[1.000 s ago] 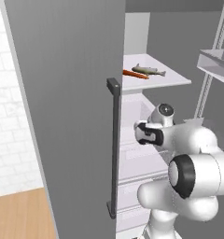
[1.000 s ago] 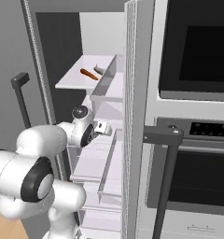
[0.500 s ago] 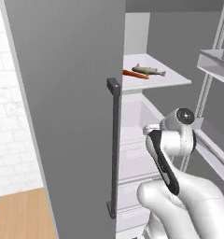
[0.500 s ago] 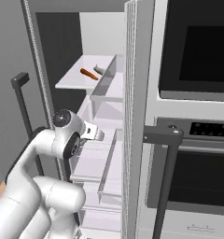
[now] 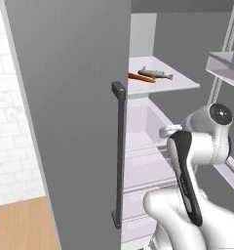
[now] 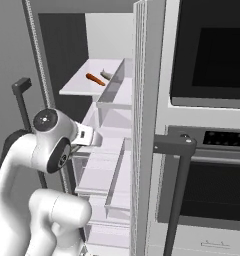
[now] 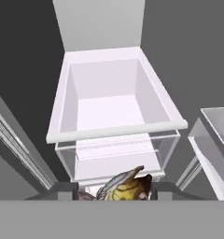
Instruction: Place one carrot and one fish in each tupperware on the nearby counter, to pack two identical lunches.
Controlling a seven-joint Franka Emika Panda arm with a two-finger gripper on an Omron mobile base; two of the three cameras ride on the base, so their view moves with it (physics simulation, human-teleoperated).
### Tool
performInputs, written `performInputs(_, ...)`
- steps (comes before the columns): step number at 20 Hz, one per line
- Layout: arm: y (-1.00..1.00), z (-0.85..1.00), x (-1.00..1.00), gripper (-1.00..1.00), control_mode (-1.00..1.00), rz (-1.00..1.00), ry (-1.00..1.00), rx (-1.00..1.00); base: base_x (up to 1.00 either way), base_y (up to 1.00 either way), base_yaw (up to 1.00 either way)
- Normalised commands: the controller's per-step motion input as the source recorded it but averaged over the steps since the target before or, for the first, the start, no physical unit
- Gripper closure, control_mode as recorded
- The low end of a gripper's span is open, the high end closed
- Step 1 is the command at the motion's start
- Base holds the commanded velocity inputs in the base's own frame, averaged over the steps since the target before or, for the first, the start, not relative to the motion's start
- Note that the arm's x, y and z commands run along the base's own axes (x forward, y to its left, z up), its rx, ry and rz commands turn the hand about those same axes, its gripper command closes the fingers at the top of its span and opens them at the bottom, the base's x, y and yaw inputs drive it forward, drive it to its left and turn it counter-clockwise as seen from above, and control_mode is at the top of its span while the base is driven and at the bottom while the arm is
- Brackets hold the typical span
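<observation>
In the hand view a yellow-brown fish [image 7: 125,186] lies between my finger tips, and my gripper [image 7: 116,190] is shut on it. The hand [image 6: 87,136] hangs in front of the open fridge's drawers, below the shelf. On that white shelf [image 5: 182,84] rest an orange carrot [image 5: 141,77] and a second grey fish [image 5: 155,73], side by side; from the right the carrot [image 6: 95,79] and the fish [image 6: 107,75] sit near the shelf's middle. The tupperware and the counter are out of view.
The grey fridge door [image 5: 65,122] with its dark handle [image 5: 120,156] stands open at the left. A white bin [image 7: 109,93] and a clear drawer [image 7: 118,156] lie ahead of the hand. Door shelves [image 5: 226,63] jut in at the right. A black oven [image 6: 212,50] with its bar handle [image 6: 177,145] flanks the fridge.
The arm has refolded: its wrist joint has risen and swung away from the fridge door's handle. The fish stays in the gripper. The carrot and fish on the shelf have not moved.
</observation>
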Motion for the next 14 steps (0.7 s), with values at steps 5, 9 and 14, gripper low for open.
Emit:
performInputs(5, 0.05, 0.61, -0.79, 1.0, -1.0, 0.02, 0.0, 0.0, 0.0, 0.0, 0.0)
performInputs(9, 0.06, -0.01, -0.5, 1.0, 1.0, 0.0, 0.0, -0.03, -0.5, 0.0, 0.0)
performInputs(14, 0.0, 0.0, 0.0, 1.0, 1.0, 0.0, 0.0, 0.0, -1.0, -0.15, -0.03)
